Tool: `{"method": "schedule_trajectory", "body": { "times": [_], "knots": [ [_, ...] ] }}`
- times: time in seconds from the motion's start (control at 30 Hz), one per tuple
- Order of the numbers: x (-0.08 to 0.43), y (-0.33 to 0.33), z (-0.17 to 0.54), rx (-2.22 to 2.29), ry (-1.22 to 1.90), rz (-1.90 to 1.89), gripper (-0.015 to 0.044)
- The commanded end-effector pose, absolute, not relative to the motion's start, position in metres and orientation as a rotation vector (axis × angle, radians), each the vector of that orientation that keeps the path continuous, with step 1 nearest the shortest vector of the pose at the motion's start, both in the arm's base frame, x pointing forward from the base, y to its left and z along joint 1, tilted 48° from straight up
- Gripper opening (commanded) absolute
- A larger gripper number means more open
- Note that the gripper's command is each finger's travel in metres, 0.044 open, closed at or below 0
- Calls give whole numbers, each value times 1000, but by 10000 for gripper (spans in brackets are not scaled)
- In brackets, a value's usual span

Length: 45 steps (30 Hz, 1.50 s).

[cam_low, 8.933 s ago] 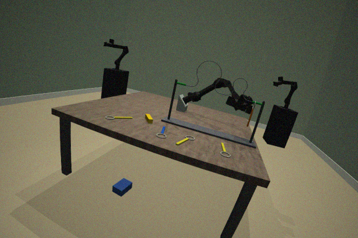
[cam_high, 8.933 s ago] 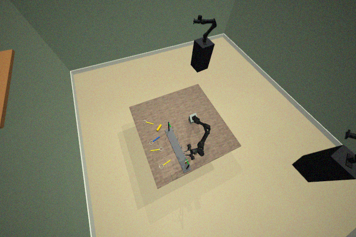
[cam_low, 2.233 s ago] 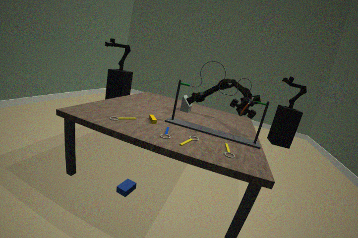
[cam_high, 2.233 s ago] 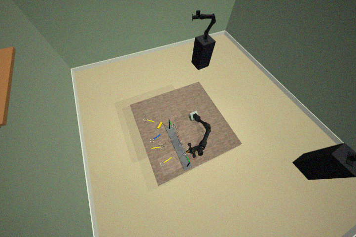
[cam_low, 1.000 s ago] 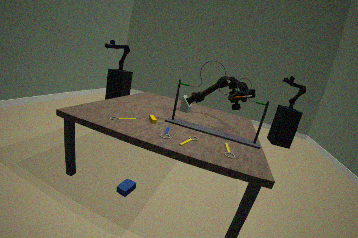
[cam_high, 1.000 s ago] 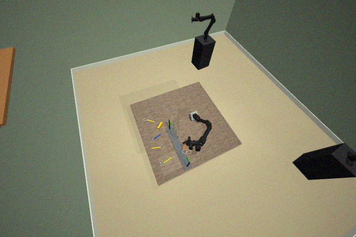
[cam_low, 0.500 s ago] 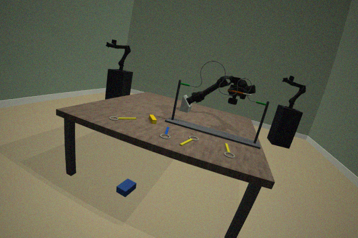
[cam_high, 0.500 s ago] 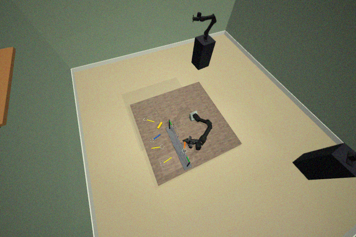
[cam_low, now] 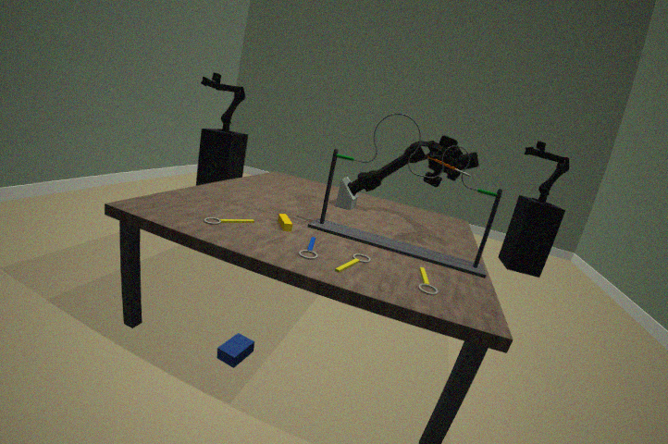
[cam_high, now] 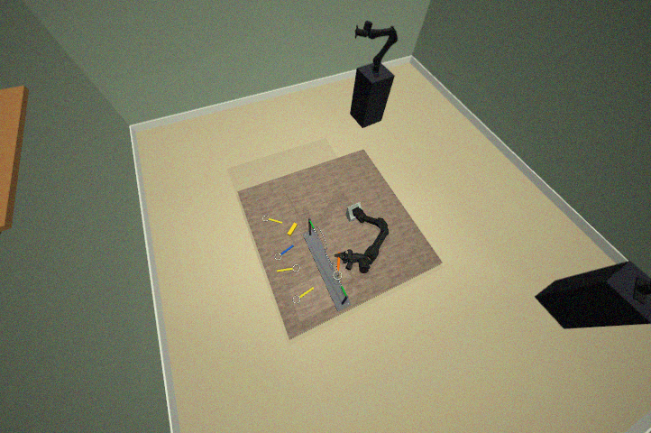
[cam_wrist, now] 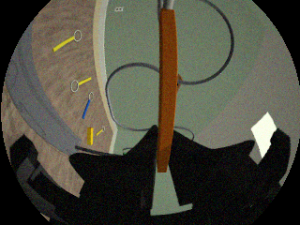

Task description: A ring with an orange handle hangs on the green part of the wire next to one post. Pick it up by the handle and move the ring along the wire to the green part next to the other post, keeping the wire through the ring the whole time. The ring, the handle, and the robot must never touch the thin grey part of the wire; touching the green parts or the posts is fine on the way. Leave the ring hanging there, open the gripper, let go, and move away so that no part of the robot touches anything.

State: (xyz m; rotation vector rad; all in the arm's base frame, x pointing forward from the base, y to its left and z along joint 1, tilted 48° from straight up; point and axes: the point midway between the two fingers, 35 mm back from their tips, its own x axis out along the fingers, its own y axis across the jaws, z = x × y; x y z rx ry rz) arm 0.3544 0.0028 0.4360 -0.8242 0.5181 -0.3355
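The orange handle (cam_high: pixel 338 263) (cam_low: pixel 442 163) (cam_wrist: pixel 168 84) is held in the shut gripper (cam_high: pixel 339 255) (cam_low: pixel 432 159) (cam_wrist: pixel 162 142), off the table. Its ring (cam_high: pixel 337 280) (cam_low: pixel 464 172) is seen nearly edge-on in the exterior view, where it crosses the grey wire (cam_low: pixel 398 114) (cam_wrist: pixel 232 42) a little left of the right green part (cam_high: pixel 343 291) (cam_low: pixel 487 192). Whether the ring touches the wire is too small to tell; the wrist view cuts it off at the top. The left green part (cam_high: pixel 311 224) (cam_low: pixel 345 157) joins the other post (cam_low: pixel 327 188). Wire loops pass close to the gripper in the exterior view.
The right post (cam_low: pixel 488 230) and left post stand on a grey base bar (cam_high: pixel 322 262) (cam_low: pixel 392 246). Yellow-handled rings, a blue-handled ring (cam_high: pixel 285 250) (cam_low: pixel 312 243) (cam_wrist: pixel 86 108) and a yellow block (cam_high: pixel 292 229) (cam_low: pixel 285 222) (cam_wrist: pixel 91 135) lie on the table on the other side of the bar from the arm.
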Motion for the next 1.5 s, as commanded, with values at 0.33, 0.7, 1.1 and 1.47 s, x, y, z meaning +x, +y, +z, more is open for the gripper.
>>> {"method": "schedule_trajectory", "body": {
  "times": [0.33, 0.7, 1.1, 1.47],
  "knots": [
    [351, -12, 460, -938, 514, -370, -150],
    [351, -12, 462, -845, 517, -344, -150],
    [353, -4, 454, -636, 519, -288, -150],
    [354, 8, 446, -401, 515, -224, -150]
  ]
}}
